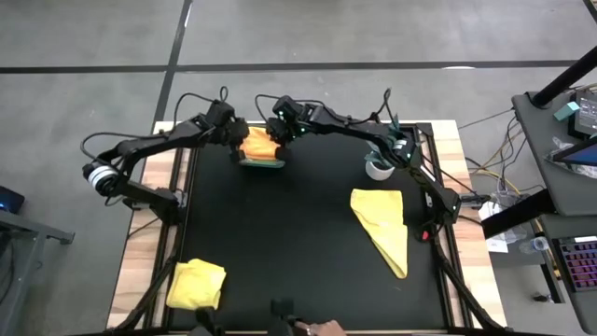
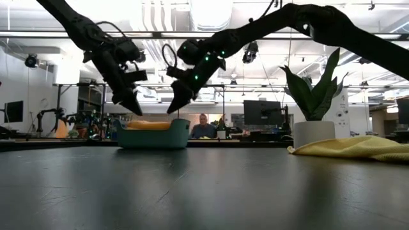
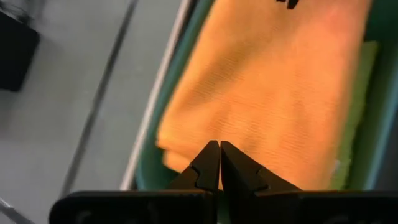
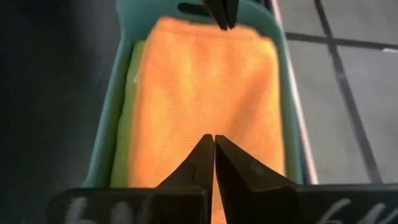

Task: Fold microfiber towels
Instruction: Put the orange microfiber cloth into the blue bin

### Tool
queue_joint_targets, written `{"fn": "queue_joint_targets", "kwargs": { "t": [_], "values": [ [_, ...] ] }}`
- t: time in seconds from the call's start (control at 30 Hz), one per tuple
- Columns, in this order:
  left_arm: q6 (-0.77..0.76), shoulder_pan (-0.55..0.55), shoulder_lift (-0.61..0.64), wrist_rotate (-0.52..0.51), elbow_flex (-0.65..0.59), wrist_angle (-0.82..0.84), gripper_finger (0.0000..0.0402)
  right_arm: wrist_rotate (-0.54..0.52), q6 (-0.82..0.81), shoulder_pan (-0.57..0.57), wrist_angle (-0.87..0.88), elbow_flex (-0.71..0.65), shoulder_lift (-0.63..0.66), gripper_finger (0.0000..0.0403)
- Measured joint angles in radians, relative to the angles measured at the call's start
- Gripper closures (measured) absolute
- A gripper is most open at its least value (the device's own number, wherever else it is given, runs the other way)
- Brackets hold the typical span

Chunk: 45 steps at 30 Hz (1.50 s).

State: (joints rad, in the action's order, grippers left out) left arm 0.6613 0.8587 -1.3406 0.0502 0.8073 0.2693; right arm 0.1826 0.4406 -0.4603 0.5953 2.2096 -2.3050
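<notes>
Both poised just above the teal bin [image 1: 262,161], left gripper [image 2: 135,108] and right gripper [image 2: 171,107] pinched closed, empty, likely after stowing the folded orange towel [image 4: 208,93].

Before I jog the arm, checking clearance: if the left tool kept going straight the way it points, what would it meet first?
Most likely the folded orange towel in the teal bin: the left tool, shut, points down at it. Depth is unclear.

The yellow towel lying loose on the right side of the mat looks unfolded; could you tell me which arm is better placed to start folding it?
Probably the right. Both the left gripper and right gripper hover shut above the teal bin, but the yellow towel lies on the right arm's side.
</notes>
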Motion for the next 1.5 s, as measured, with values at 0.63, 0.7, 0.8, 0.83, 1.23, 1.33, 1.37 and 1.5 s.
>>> {"fn": "queue_joint_targets", "kwargs": {
  "t": [0.63, 0.7, 0.8, 0.83, 1.23, 1.33, 1.37, 1.5],
  "values": [
    [-0.028, 0.012, -0.161, -0.011, -0.006, -0.161, 0.0401, -0.001, -0.020, -0.043, -0.057, 0.015, -0.084, 0.0394],
    [-0.036, 0.012, -0.170, -0.011, -0.006, -0.158, 0.0401, 0.001, -0.012, -0.043, -0.042, 0.012, -0.099, 0.0394],
    [-0.053, 0.012, -0.177, -0.013, -0.009, -0.156, 0.0401, 0.001, -0.013, -0.043, -0.037, 0.012, -0.100, 0.0394],
    [-0.053, 0.012, -0.178, -0.013, -0.012, -0.154, 0.0401, 0.001, -0.014, -0.043, -0.035, 0.012, -0.100, 0.0394],
    [-0.053, 0.012, -0.054, -0.052, -0.009, -0.140, 0.0401, -0.002, -0.022, -0.039, -0.024, 0.011, -0.060, 0.0394],
    [-0.053, 0.006, 0.005, -0.046, -0.009, -0.093, 0.0401, -0.002, -0.022, -0.035, -0.024, 0.011, -0.038, 0.0394],
    [-0.053, 0.002, 0.025, -0.031, -0.010, -0.076, 0.0401, -0.001, -0.022, -0.034, -0.023, 0.011, -0.030, 0.0394],
    [-0.053, -0.004, 0.076, 0.087, -0.033, 0.003, 0.0401, 0.001, -0.022, -0.021, -0.012, 0.011, -0.012, 0.0394]
  ]
}}
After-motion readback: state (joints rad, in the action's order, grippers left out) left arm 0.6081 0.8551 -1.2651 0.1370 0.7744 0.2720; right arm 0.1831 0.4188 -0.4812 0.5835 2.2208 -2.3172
